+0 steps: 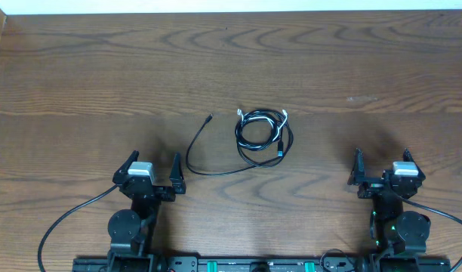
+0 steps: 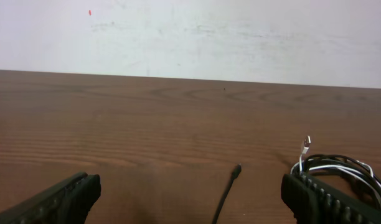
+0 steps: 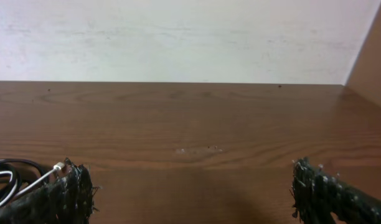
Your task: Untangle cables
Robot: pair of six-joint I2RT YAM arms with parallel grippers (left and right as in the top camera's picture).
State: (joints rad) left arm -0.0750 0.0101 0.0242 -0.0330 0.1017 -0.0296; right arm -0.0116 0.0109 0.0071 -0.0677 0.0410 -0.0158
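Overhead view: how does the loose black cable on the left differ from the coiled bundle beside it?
The loose black cable sweeps in one open curve; the coiled bundle is wound into tight overlapping loops. The loose black cable is all black; the coiled bundle mixes black and white strands. Both are thin, lie flat on the table and appear to join at the bundle's lower edge.

Black arms (image 1: 127, 224), silver wrist blocks (image 1: 141, 169), ribbed pincer fingers (image 2: 321, 199)

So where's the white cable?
Overhead view: the white cable lies mid-table, coiled together with the black cables, just right of the loose black tail.
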